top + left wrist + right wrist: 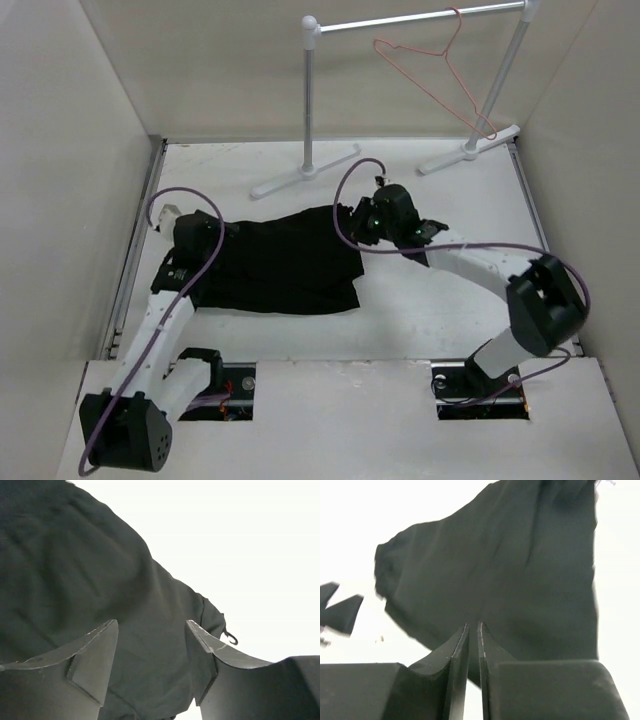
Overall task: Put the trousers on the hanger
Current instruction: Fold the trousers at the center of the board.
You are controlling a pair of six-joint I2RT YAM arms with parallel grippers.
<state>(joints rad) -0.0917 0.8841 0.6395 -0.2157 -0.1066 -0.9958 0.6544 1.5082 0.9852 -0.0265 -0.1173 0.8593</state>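
Observation:
The black trousers [285,260] lie flat on the white table, left of centre. My left gripper [212,236] is open over their left end; in the left wrist view its jaws [151,626] stand part open well above the fabric [75,570]. My right gripper [353,225] is at the trousers' right edge; in the right wrist view it [473,626] is nearly closed with the dark cloth [520,570] beyond the tips. The pink-red wire hanger [440,75] hangs on the rail at the back right, far from both grippers.
The white-and-silver garment rail [400,20] stands at the back on two feet [300,178] [470,150]. White walls close in the table on the left, back and right. A drawstring loop [231,639] pokes out from the trousers' edge.

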